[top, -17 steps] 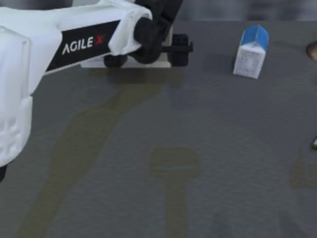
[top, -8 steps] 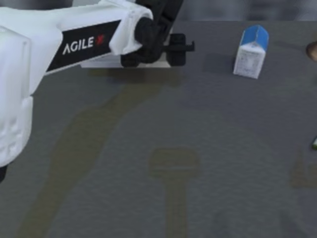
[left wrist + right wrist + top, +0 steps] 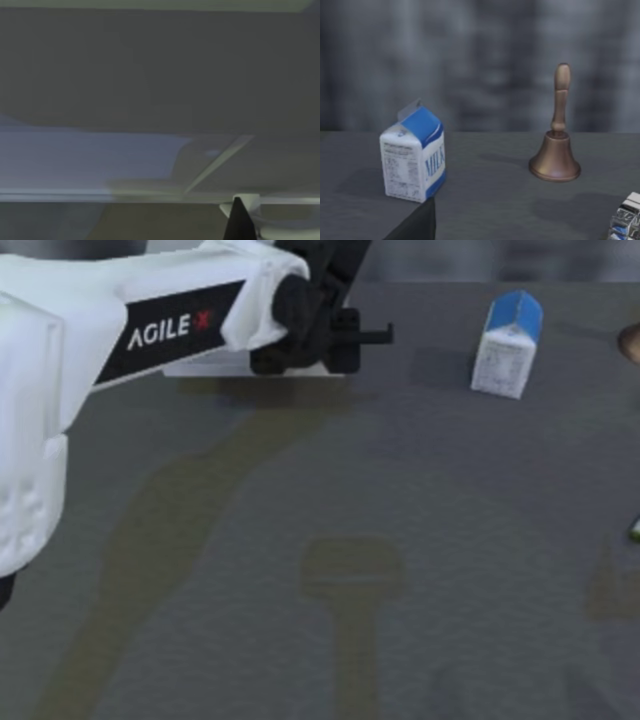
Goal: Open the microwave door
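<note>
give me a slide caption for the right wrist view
Upright milk carton and brass bell standing apart on the dark table.

Top view looks down at a slant; right wrist view, low and level, shares its milk carton (image 3: 509,344).

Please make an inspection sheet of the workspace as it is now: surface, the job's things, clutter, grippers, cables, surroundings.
Surface: dark grey table with faint yellowish marks.
Job's things: microwave at far left edge, mostly hidden under the left arm; microwave door fills the left wrist view, open or closed cannot be told.
Clutter: milk carton upright, far right; bronze bell upright beside it; small silvery object near it.
Grippers: left gripper at the microwave front; right gripper's finger at the bottom of the right wrist view.
Cables: nothing seen.
Surroundings: blurred grey backdrop.
</note>
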Robot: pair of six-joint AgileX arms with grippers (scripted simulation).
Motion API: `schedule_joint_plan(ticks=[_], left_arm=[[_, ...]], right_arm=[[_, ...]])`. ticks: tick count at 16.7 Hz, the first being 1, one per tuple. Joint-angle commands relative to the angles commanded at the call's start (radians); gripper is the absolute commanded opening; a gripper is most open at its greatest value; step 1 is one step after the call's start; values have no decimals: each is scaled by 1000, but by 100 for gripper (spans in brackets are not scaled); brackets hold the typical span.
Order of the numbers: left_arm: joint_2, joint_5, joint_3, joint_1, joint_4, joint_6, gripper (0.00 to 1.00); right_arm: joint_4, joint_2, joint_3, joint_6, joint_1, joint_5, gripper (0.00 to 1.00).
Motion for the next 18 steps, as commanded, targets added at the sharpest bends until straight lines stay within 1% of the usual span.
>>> schedule_joint_plan(ticks=[2, 3, 11, 18], left_arm=[[0, 0, 0, 0, 0, 0, 0], [-29, 14, -56, -35, -9, -3, 0], [-97, -19, -159, -30, 54, -26, 0], [-97, -19, -159, -30, 54, -26, 0]], right_arm=[[0, 0, 0, 0, 0, 0, 100], [0, 0, 0, 0, 0, 0, 100], [0, 0, 0, 0, 0, 0, 100], [0, 0, 0, 0, 0, 0, 100]])
